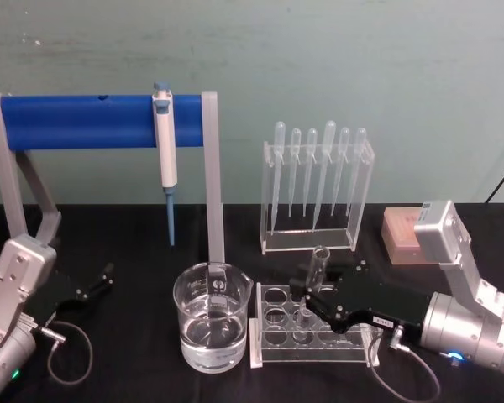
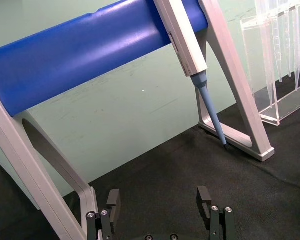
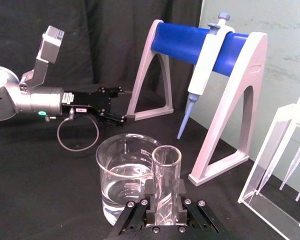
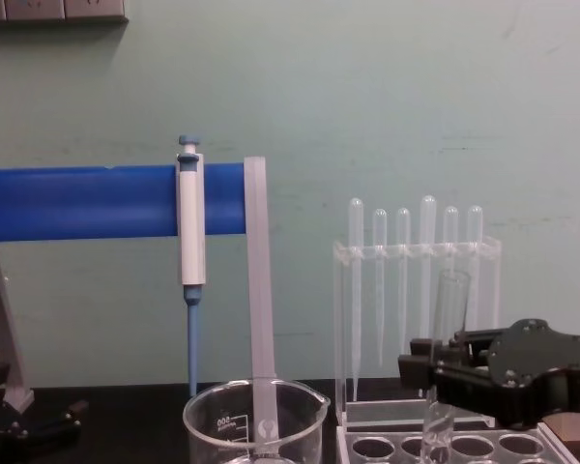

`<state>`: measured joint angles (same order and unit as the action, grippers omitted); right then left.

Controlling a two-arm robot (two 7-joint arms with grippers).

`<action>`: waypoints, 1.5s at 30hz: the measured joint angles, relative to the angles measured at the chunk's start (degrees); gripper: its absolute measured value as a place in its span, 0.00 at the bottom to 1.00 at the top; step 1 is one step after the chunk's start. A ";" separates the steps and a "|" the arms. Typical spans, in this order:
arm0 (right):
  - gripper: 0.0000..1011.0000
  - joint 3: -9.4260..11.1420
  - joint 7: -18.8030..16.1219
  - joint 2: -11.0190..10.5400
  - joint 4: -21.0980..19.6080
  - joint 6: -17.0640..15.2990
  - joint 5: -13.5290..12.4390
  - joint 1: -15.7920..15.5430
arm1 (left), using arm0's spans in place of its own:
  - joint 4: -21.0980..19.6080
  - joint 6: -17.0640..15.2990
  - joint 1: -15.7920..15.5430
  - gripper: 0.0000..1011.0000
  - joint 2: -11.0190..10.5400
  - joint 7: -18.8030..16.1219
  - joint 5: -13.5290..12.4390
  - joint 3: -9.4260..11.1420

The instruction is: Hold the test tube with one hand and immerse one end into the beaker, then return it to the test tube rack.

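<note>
The test tube (image 1: 320, 267) stands upright with its lower end in a hole of the white rack (image 1: 269, 342), its flared rim well above the rack. My right gripper (image 1: 312, 294) is shut on the test tube (image 3: 166, 175) around its middle, reaching in from the right. From the side, the test tube (image 4: 448, 338) rises between the fingers of my right gripper (image 4: 435, 372). The beaker (image 1: 212, 317), partly filled with clear water, sits just left of the rack. My left gripper (image 1: 101, 281) rests open at the far left, with nothing between its fingers (image 2: 204, 197).
A blue-barred stand (image 1: 101, 122) holding a blue-white micropipette (image 1: 165, 151) rises behind the beaker. A clear holder of plastic pipettes (image 1: 317, 193) stands behind the rack. A brown box (image 1: 401, 235) sits at the back right. A cable loops beside the left arm (image 1: 71, 357).
</note>
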<state>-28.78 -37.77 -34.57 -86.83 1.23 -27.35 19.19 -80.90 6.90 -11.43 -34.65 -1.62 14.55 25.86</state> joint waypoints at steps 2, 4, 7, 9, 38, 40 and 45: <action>0.22 -0.04 0.01 0.03 0.05 0.00 0.10 -0.02 | 0.00 0.00 0.00 0.99 0.00 0.00 0.00 0.00; 0.22 -0.13 0.17 0.15 0.13 -0.01 0.39 -0.18 | 0.00 0.00 0.00 0.99 0.00 0.00 0.00 0.00; 0.22 -0.16 0.24 0.30 0.27 0.01 0.59 -0.35 | 0.00 0.00 0.00 0.99 0.00 0.00 0.00 0.00; 0.22 -0.16 0.33 0.36 0.33 0.04 0.71 -0.51 | 0.00 0.00 0.00 0.99 0.00 0.00 0.00 0.00; 0.59 -0.07 0.75 0.40 0.35 0.04 0.82 -0.74 | 0.00 0.00 0.00 0.99 0.00 0.00 0.00 0.00; 0.66 -0.05 0.80 0.36 0.20 0.08 0.87 -0.75 | 0.00 0.00 0.00 0.99 0.00 0.00 0.00 0.00; 0.81 1.15 2.22 -0.10 -3.66 1.38 2.19 -1.26 | 0.00 0.00 0.00 0.99 0.00 0.00 0.00 0.00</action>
<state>-27.63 -35.55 -34.67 -90.49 2.61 -25.16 17.93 -80.90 6.91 -11.43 -34.65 -1.62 14.55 25.86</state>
